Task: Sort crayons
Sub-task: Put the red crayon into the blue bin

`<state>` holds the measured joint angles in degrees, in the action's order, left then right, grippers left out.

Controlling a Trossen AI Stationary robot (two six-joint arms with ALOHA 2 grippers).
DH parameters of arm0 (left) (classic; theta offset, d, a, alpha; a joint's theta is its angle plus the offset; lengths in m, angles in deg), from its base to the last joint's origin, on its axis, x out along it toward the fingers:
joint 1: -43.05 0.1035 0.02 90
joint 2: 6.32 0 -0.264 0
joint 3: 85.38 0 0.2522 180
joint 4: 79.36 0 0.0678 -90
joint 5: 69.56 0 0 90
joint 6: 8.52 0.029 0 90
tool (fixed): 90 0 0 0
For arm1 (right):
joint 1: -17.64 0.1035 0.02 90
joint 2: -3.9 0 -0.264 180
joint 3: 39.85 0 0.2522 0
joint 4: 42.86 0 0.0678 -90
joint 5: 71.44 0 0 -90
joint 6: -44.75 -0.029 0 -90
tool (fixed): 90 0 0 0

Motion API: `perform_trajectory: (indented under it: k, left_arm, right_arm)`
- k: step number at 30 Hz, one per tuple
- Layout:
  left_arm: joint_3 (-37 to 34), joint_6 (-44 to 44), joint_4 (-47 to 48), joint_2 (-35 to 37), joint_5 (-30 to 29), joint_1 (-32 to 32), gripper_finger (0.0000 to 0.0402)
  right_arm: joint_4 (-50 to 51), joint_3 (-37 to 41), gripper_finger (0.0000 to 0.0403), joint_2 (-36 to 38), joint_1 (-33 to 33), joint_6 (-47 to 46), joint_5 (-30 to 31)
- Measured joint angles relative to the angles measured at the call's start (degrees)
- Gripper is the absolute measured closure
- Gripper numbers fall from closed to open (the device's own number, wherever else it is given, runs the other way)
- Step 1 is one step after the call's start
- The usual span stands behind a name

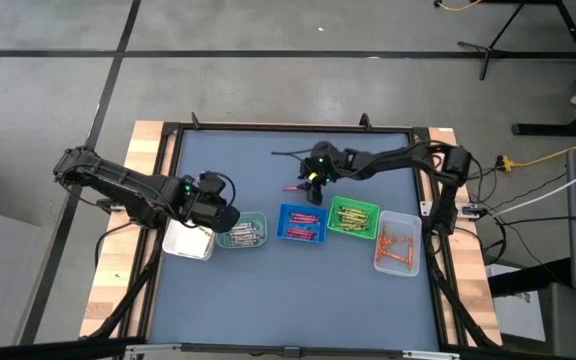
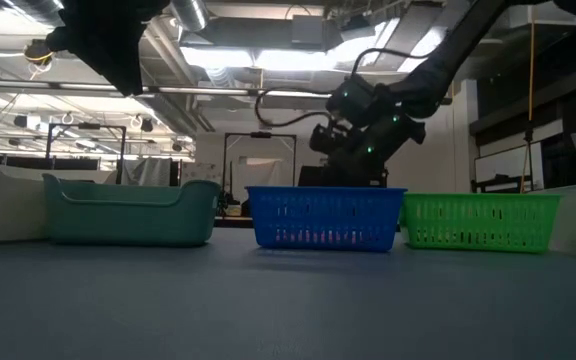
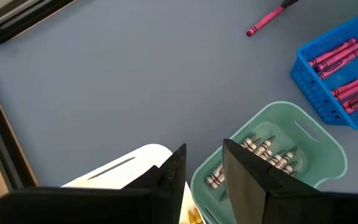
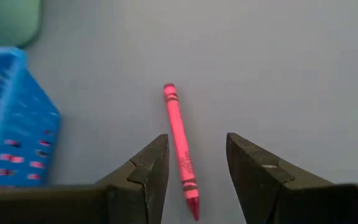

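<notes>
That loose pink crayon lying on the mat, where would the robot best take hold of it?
Around its middle, from straight above. The pink crayon lies flat on the bare mat, and the right gripper hangs over it, jaws open on either side of the thin shaft.

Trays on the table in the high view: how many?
5, in a row: white tray under the left gripper, teal tray, blue tray, green tray, clear tray farthest right.

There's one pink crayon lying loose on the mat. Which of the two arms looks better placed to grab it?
The right. Its pincer hangs open directly over the pink crayon, a finger on each side. The left pincer sits far off, above the teal tray and white tray.
</notes>
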<state>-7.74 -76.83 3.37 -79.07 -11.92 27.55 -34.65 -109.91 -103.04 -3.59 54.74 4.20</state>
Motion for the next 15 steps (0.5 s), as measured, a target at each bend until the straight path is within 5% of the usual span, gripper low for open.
perform_trajectory:
  k: [15]
  left_arm:
    - [0.0,0.0,-0.2,0.0,0.1,0.0,0.0313]
  right_arm:
    - [-1.1,0.0,0.0243,-2.2,0.4,5.4,-3.0]
